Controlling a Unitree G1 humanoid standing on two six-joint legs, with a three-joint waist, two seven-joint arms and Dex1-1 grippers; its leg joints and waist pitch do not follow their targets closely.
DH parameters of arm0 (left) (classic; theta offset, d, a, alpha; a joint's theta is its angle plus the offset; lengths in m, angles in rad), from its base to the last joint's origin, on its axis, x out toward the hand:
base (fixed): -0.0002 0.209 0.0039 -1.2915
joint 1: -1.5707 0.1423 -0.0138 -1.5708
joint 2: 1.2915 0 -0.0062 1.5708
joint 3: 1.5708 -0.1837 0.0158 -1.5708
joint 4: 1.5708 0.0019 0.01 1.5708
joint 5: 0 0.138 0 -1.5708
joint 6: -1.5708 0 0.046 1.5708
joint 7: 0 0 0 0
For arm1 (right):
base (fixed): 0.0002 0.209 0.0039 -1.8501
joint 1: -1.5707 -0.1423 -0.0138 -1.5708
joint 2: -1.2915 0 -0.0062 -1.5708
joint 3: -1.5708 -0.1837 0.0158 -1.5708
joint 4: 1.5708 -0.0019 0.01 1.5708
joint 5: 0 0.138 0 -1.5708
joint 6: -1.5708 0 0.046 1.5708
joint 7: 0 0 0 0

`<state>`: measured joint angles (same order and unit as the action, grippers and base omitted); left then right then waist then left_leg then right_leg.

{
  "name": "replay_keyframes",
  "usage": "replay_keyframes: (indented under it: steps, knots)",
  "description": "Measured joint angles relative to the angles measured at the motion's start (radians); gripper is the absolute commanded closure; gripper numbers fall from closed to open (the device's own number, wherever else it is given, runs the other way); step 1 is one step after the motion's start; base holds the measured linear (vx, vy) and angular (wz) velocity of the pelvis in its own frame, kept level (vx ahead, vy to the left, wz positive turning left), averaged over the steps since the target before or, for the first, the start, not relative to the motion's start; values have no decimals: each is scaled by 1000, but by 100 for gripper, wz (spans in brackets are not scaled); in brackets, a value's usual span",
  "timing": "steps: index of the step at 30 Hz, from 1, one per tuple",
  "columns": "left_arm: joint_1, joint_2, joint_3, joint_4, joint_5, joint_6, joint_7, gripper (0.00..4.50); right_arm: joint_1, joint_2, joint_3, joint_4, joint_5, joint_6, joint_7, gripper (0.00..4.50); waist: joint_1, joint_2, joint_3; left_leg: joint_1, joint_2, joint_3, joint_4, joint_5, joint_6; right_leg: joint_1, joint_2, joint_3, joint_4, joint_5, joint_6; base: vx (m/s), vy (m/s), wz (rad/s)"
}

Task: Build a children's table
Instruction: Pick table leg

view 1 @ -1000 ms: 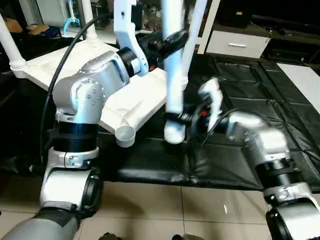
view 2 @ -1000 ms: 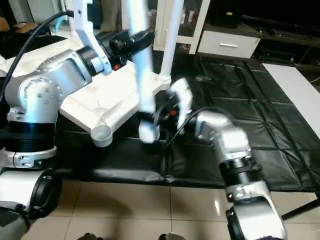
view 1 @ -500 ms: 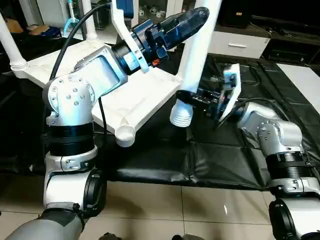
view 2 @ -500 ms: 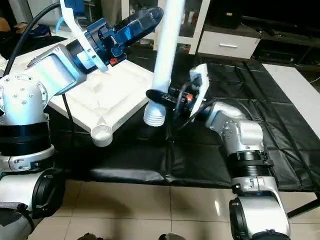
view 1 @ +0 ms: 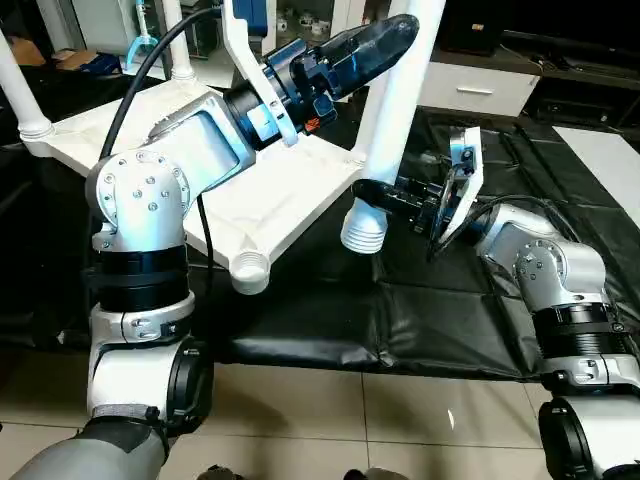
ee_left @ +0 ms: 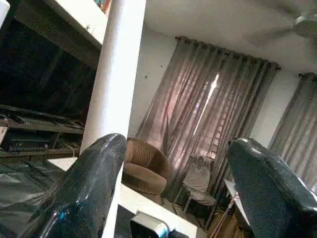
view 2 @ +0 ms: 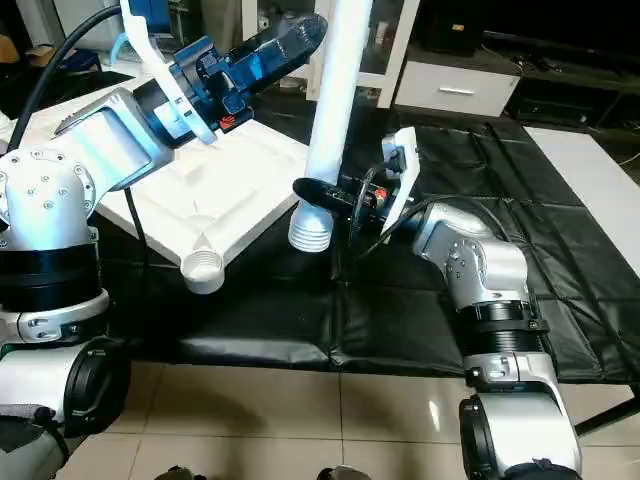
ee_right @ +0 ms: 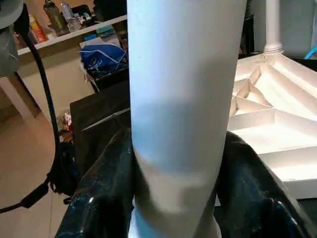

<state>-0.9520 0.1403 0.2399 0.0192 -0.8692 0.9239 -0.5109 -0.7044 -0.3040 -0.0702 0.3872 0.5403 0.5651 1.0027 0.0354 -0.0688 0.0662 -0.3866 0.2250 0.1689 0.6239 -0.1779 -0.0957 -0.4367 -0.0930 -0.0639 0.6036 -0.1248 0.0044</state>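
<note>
**Mia:** What is the robot doing with that long white leg (view 1: 392, 120)?

**Sam:** Its right fingers (view 2: 322, 192) hold the leg near the fat ribbed end. They squeeze it from both sides. The leg stands almost straight up, tipped a little, just above the black counter (view 1: 520, 180).

**Mia:** And the left fingers (ee_left: 173, 193)?

**Sam:** They are spread wide and hold nothing. One black finger is right beside the leg, high up. I cannot tell if it touches.

**Mia:** Where does the leg have to go?

**Sam:** I think into the empty round hole (view 1: 250, 268) at the near corner of the tabletop (view 1: 270, 190). It is close, just to the side of the leg's bottom end.

**Mia:** How should it do that well?

**Sam:** I would say: move the ribbed end over the hole first, line it up straight, then push down. The left fingers could steady the top so the leg does not wobble. If it goes in crooked, it may jam or shove the tabletop away.

**Mia:** What does the table look like?

**Sam:** It is white plastic and lies upside down on the counter. You can see ribs on its underside. Other legs already stick up from the far corners, like this one (view 1: 15, 80).
</note>
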Motion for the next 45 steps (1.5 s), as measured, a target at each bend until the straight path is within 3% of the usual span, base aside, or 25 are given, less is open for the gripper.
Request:
replay_keyframes:
  steps: [9, 11, 13, 15, 23, 29, 36, 45]
  knots:
    - [0, 0, 1, 0, -2, 1, 1, 80, 0, 0, 0, 0, 1, 3, 1, 264, 0, 0, 0, 0, 0, 0, 0, 0, 0, 0, 0, 0, 0, 0, 0, 0, 0, 0]
    - [2, 25, -20, 23, 44, -36, 29, 80, 11, -33, 2, -22, 48, 75, 60, 264, 3, 0, 0, 1, 0, 0, 0, 0, 0, 1, 0, 0, 0, 0, 0, 0, 0, 0]
    - [21, 101, -42, 96, 172, -119, 84, 80, 40, -90, 1, -78, 116, 169, 146, 265, 3, 0, 0, 2, 0, -1, 0, 0, 0, 2, 1, 0, 0, -1, 1, 0, 0, 0]
    - [65, 140, -26, 157, 246, -154, 117, 80, 50, -118, -9, -98, 141, 205, 184, 265, -3, -1, 1, 1, 0, -1, 0, 0, 0, 0, 1, -1, 0, -1, 1, 0, 0, 0]
    - [75, 126, -51, 173, 283, -180, 125, 80, 50, -98, 1, -110, 158, 219, 196, 265, 16, -4, 0, 0, 0, -1, 0, 0, -1, 0, 0, -1, 0, 0, 0, 0, 0, 0]
    - [74, 128, -128, 183, 346, -234, 112, 80, 62, -118, 18, -141, 164, 257, 220, 265, 26, -4, 0, 0, 0, -1, 0, 0, -1, 1, 0, 0, 0, 0, 1, 0, 0, 0]
    - [72, 98, -191, 183, 385, -246, 88, 80, 116, -118, 159, -149, -3, 105, 192, 265, 24, -5, -1, 0, 0, -1, 0, 1, -1, 0, 0, 0, 1, 0, 1, 0, 0, 0]
    - [78, 52, -217, 120, 371, -224, 84, 80, 143, -110, 204, -178, -48, 34, 180, 265, 23, -5, -1, 0, 0, -1, 0, 0, -1, 0, 0, 0, 1, 0, 1, 0, 0, 0]
